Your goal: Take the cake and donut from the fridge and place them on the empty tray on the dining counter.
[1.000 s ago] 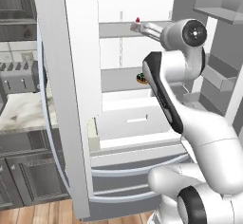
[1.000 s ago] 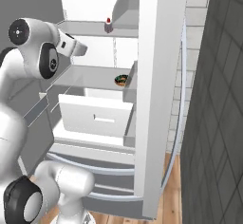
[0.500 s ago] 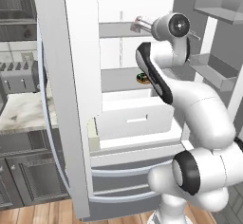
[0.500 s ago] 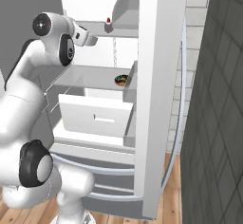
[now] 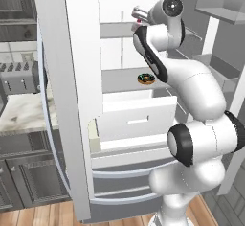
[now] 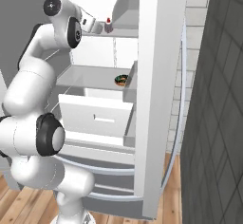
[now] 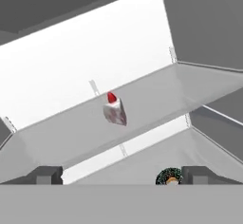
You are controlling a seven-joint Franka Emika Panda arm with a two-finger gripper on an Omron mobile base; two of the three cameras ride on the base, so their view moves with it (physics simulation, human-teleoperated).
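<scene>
Open fridge (image 5: 72, 100), white interior. Upper shelf (image 7: 156, 99) carries cake (image 7: 115, 110), white wedge, red topping, upright, near shelf middle. Lower shelf (image 6: 90, 76) carries donut (image 6: 121, 79), dark ring, near front edge, above white drawer (image 5: 139, 117).

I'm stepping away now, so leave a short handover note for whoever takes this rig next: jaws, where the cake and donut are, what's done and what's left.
Gripper: jaws open, empty, raised to the upper shelf and aimed at the cake, not yet touching it.
Cake: upright on the upper shelf of the open fridge.
Donut: on the shelf below, above the pulled-out white drawer.
Done: fridge doors are open, arm reaches toward the cake.
Left: grasp the cake, carry it to the tray, then return for the donut. Neither item has been picked up.
</scene>
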